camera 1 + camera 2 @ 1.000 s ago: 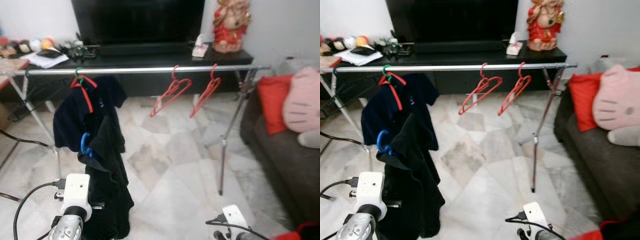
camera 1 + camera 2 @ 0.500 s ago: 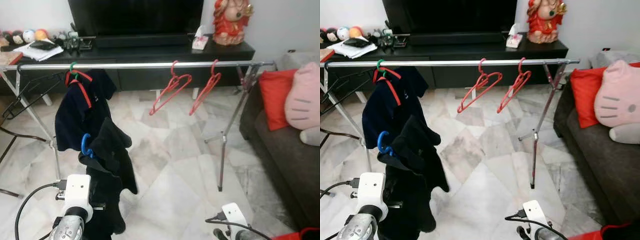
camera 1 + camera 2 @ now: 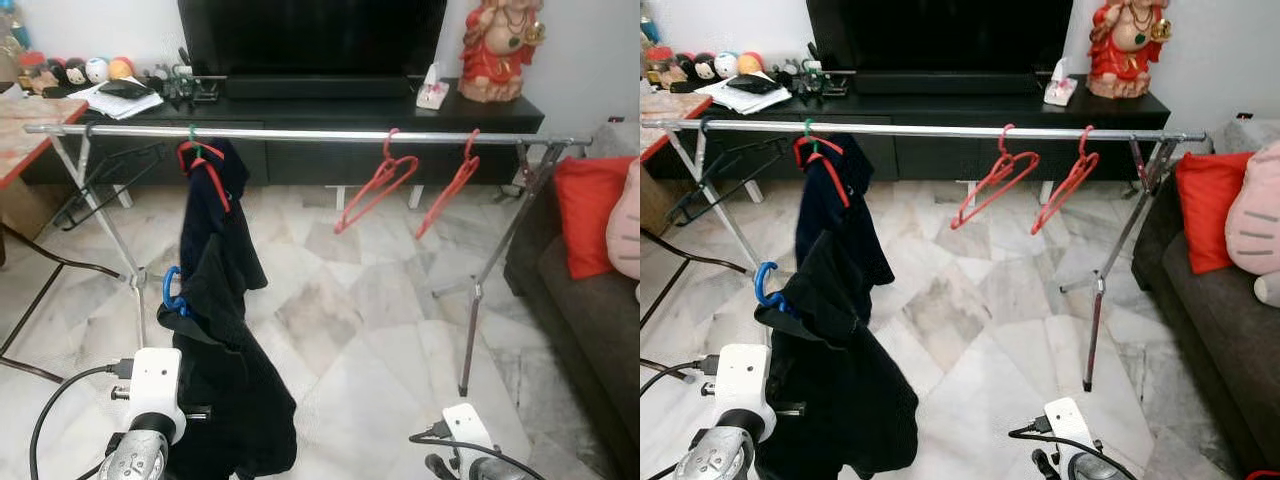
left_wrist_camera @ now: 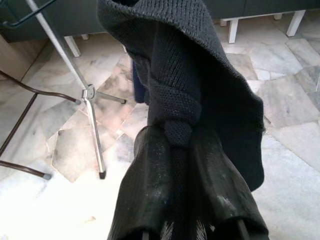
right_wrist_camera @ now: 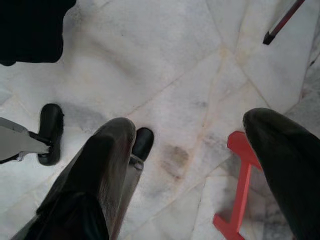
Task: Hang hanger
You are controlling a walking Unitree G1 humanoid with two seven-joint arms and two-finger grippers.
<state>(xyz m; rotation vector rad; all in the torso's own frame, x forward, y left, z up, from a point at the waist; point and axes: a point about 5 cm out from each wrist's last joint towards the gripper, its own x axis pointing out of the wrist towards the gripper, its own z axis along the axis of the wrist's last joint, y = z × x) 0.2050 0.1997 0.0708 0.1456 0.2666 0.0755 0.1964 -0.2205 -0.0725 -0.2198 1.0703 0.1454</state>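
Note:
My left gripper is shut on a black knit garment that hangs from a blue hanger; the garment hides the fingers in the head views. Ahead runs a silver rail. At its left hangs a navy shirt on a green hanger. Two bare red hangers hang further right. The blue hanger is below the rail and in front of the navy shirt. Low at my right, my right gripper stands open over the marble floor, nothing between its fingers.
The rack's legs spread on the floor. Behind the rail stands a black TV bench with a red statue. A dark sofa with a red cushion is at the right, a table at the left. A red object lies under the right gripper.
The whole picture has shifted right, so the camera has turned left. The navy shirt now looks narrower, turned more edge-on. The black garment stays in my left gripper.

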